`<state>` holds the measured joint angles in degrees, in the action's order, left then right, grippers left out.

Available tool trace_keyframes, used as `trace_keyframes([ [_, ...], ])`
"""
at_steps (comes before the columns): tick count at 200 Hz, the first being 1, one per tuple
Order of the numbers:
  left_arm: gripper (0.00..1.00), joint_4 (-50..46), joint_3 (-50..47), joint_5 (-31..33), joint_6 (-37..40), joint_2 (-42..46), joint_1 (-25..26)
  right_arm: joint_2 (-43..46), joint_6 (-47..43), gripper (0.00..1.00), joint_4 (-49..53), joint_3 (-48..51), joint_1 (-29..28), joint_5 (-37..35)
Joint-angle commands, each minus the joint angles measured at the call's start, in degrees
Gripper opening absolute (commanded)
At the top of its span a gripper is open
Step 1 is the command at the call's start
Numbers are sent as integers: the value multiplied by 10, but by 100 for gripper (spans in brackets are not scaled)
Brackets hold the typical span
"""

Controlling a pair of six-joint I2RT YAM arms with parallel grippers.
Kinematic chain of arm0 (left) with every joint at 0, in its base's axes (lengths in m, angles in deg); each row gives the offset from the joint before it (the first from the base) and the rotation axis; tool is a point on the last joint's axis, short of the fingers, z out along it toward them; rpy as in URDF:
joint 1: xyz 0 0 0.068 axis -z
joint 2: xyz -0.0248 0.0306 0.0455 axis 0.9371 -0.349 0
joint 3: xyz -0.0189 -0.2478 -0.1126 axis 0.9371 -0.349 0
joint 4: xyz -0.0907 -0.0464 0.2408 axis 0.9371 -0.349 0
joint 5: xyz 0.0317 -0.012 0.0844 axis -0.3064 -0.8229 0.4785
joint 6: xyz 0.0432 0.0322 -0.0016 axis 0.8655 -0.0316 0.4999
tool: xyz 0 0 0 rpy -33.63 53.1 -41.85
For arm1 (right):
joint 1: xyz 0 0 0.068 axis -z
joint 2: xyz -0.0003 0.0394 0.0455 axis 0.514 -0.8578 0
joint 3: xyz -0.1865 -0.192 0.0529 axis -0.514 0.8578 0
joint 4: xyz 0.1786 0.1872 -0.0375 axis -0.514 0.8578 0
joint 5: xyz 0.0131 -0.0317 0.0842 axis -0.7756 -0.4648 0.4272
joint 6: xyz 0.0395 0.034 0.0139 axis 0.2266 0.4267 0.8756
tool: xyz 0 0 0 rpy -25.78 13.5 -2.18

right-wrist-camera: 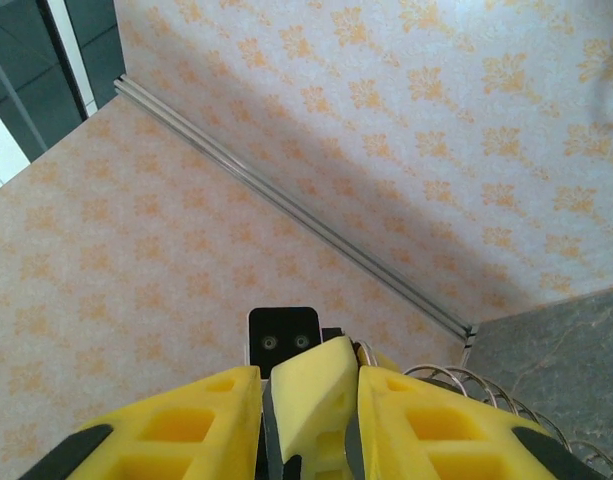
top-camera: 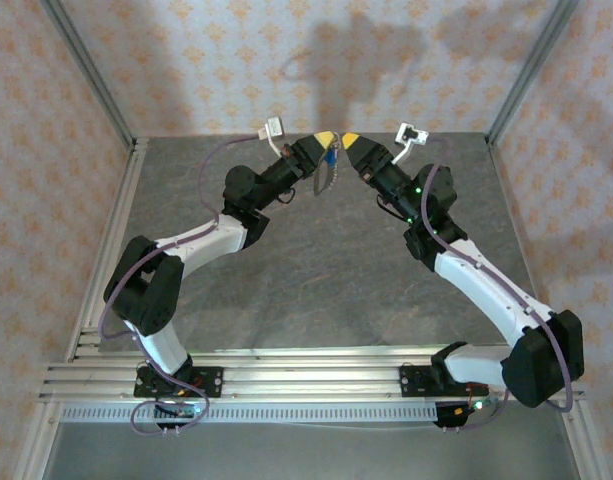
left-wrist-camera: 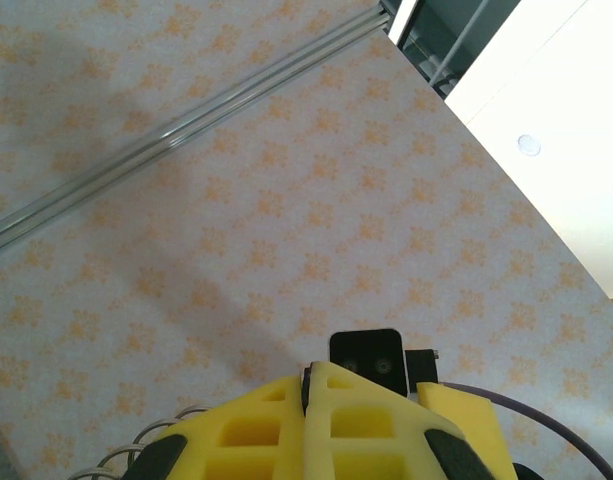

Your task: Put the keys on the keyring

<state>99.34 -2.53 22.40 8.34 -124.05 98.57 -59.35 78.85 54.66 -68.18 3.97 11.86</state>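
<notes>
Currently threading appears underway at the table's 12 o'clock: left gripper (top-camera: 327, 138) fully closed, contents indeterminate; right gripper (top-camera: 347, 139) part-open, hold indeterminate; key (top-camera: 330, 155) and keyring (right-wrist-camera: 506, 405) hang at 6 o'clock below; next move requires fine alignment.

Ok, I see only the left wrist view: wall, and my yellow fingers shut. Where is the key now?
Observer: In the top view the key hangs just under the left gripper, over the far end of the table.
Operator: And the ring?
Observer: The ring dangles below the key and looks to be off the table.
Operator: Is the right gripper shut too?
Observer: No. In the right wrist view the right gripper has its fingers apart, and the left gripper's tip seems to sit between them.
</notes>
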Motion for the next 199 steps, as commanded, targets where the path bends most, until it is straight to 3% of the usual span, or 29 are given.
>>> trace_keyframes([
  [1,0,40,9,2,-4,3,1,-4,-6,31,-15,-15,2,0],
  [72,0,41,8,2,-5,2,0,-48,7,30,-33,-42,-3,11],
  [138,0,43,5,1,-4,3,1,-63,5,23,-31,-56,-9,17],
  [181,0,43,4,2,-5,3,1,-66,-2,0,-21,-59,-10,30],
  [199,0,42,5,2,-3,4,1,-61,-12,0,-8,-59,-9,30],
])
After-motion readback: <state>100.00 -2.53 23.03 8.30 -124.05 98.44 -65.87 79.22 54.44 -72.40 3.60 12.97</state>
